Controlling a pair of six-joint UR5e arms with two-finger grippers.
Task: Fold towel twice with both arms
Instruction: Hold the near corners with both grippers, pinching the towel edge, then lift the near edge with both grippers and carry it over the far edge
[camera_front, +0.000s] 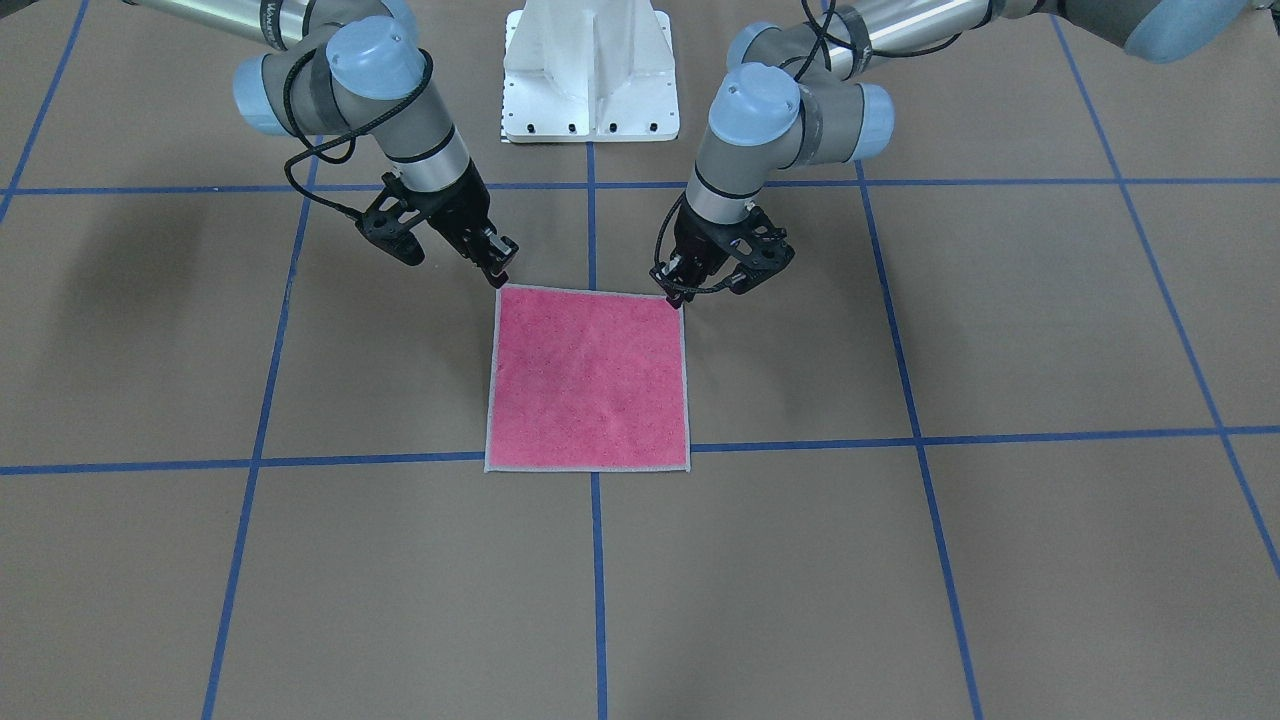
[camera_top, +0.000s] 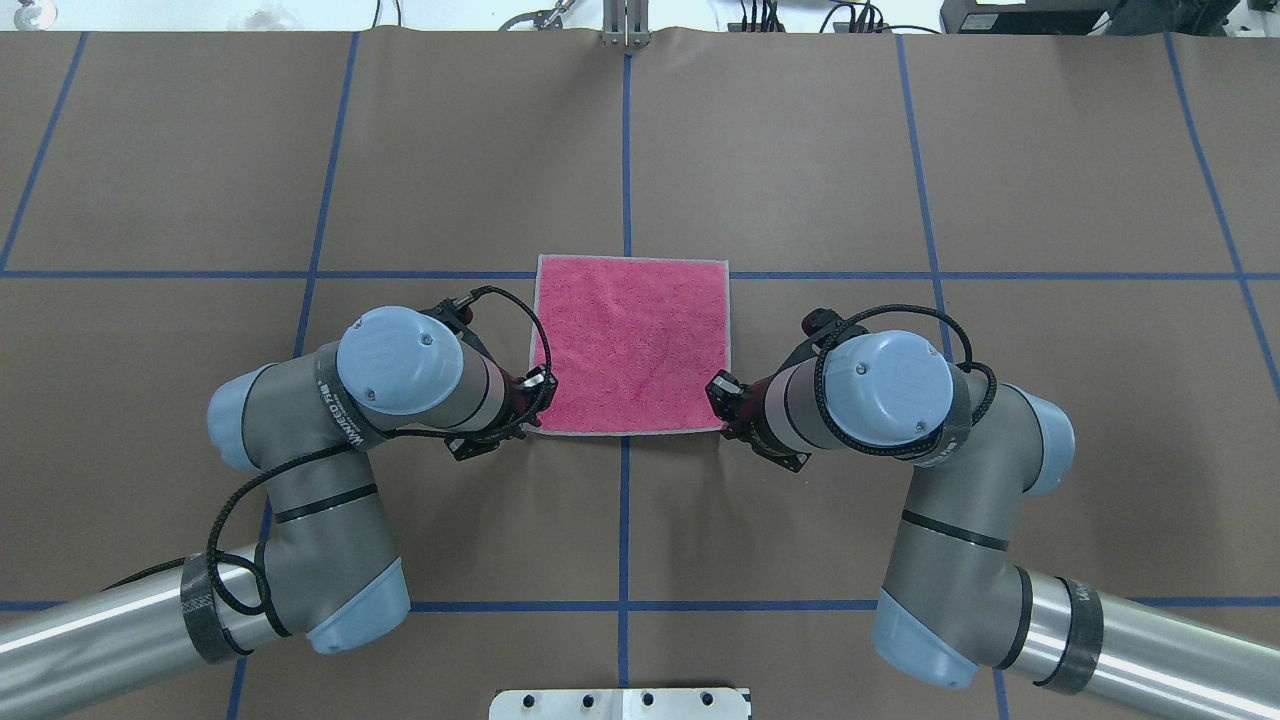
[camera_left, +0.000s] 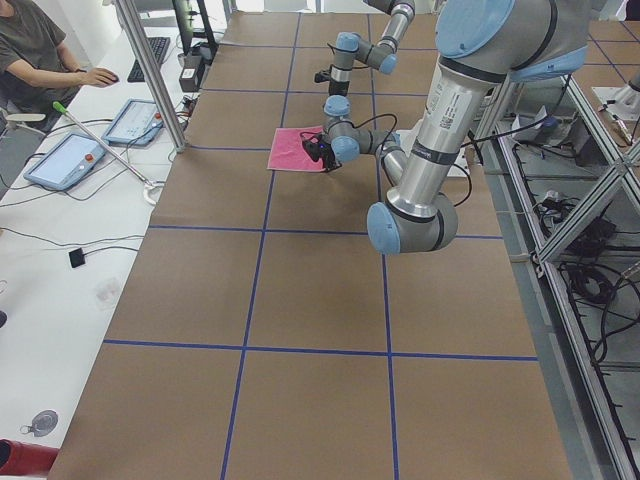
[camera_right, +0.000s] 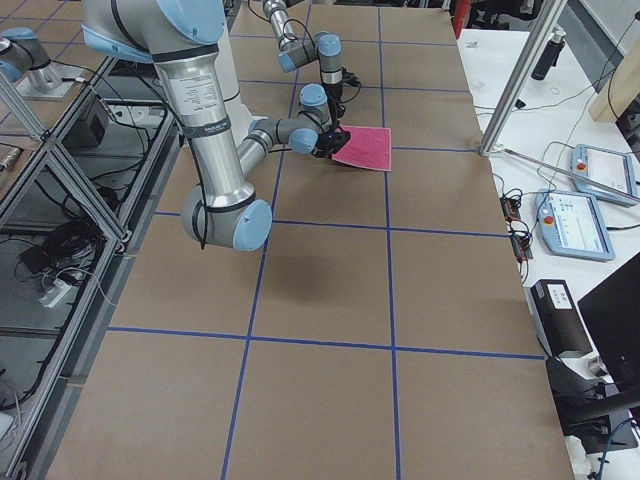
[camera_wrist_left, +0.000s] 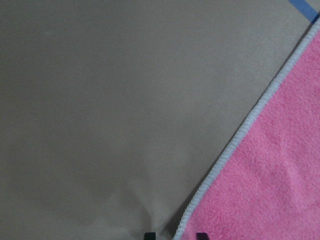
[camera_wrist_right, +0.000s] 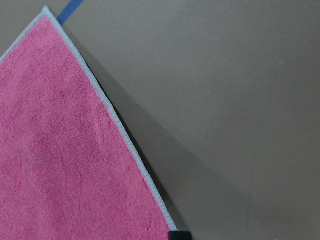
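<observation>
- The towel (camera_front: 588, 380) lies flat with its pink face up. It spreads out ahead of the left gripper (camera_front: 676, 293) and the right gripper (camera_front: 500, 272), each of which sits at one of the two corners nearest the robot.
- The left gripper's tips stand a little apart, astride the light hem (camera_wrist_left: 240, 132), with bare table showing between one tip and the cloth.
- The right gripper points down at its corner. Its wrist view shows only one dark block at the corner's very end — whether it pinches the cloth, I cannot tell.
- The table (camera_front: 900, 560) under both grippers is brown, crossed by blue tape lines (camera_front: 598, 580).
- Behind the grippers, midway between them, stands the white pedestal (camera_front: 590, 80).
</observation>
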